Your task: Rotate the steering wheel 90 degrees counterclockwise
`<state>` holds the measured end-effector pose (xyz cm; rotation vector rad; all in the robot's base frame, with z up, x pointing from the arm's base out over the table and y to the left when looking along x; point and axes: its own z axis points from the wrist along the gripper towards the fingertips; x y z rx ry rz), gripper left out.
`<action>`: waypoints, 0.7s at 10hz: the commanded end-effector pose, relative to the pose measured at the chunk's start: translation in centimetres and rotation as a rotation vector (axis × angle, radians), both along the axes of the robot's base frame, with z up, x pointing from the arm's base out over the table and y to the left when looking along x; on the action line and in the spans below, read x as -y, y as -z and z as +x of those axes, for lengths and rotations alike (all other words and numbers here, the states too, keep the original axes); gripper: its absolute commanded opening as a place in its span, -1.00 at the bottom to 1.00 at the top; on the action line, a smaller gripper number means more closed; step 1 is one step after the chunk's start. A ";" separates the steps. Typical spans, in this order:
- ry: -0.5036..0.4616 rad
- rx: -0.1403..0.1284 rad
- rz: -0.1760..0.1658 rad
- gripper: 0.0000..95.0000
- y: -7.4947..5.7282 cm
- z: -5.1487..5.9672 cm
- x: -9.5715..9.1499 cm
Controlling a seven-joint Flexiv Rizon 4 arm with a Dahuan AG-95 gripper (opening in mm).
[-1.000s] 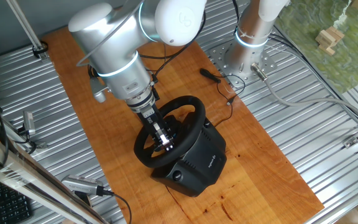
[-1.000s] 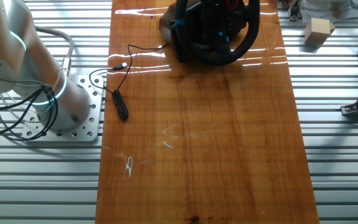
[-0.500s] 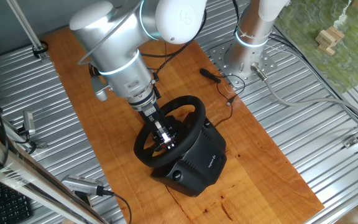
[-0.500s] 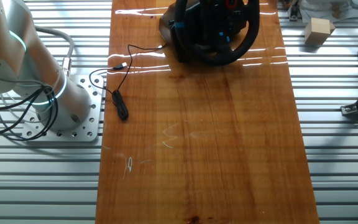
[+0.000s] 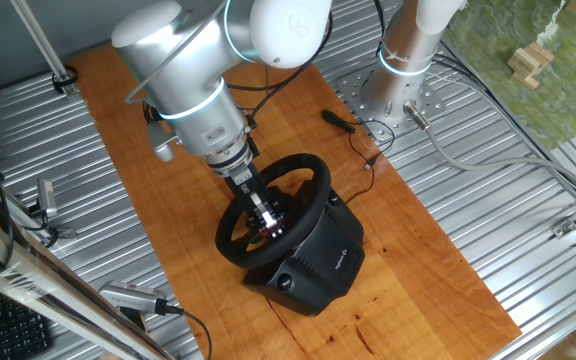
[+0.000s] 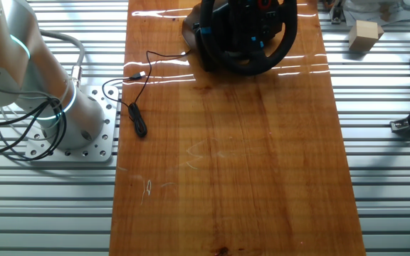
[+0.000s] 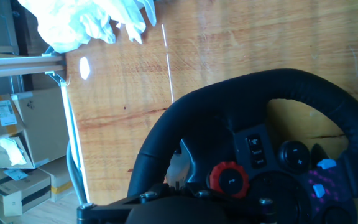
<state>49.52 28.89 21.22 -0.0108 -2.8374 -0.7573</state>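
Observation:
The black steering wheel (image 5: 306,192) stands tilted on its boxy black base (image 5: 318,262) on the wooden board, near the board's front edge. My gripper (image 5: 267,224) reaches inside the rim and sits at the hub, closed on nothing. In the hand view the wheel (image 7: 272,87) fills the lower right, with a red knob (image 7: 229,179) and blue buttons (image 7: 326,165) on the hub. My gripper (image 7: 178,186) shows at the bottom edge, its fingers close together. In the other fixed view the wheel (image 6: 280,50) is at the top and the gripper is hidden.
A black cable (image 5: 340,120) lies on the board near the arm's mounting plate (image 5: 388,95); it also shows in the other fixed view (image 6: 138,118). A wooden block (image 6: 365,35) sits off the board. A white plastic bag (image 7: 92,22) lies beyond the wheel.
The arm has barely moved at the hub. The wheel's position looks about the same.

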 end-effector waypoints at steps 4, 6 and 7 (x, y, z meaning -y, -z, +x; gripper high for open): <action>-0.011 -0.004 -0.006 -1.00 -0.2 -0.3 0.1; -0.017 -0.003 -0.009 -1.00 -0.2 -0.6 0.1; -0.018 -0.002 -0.008 -1.00 -0.2 -0.8 0.2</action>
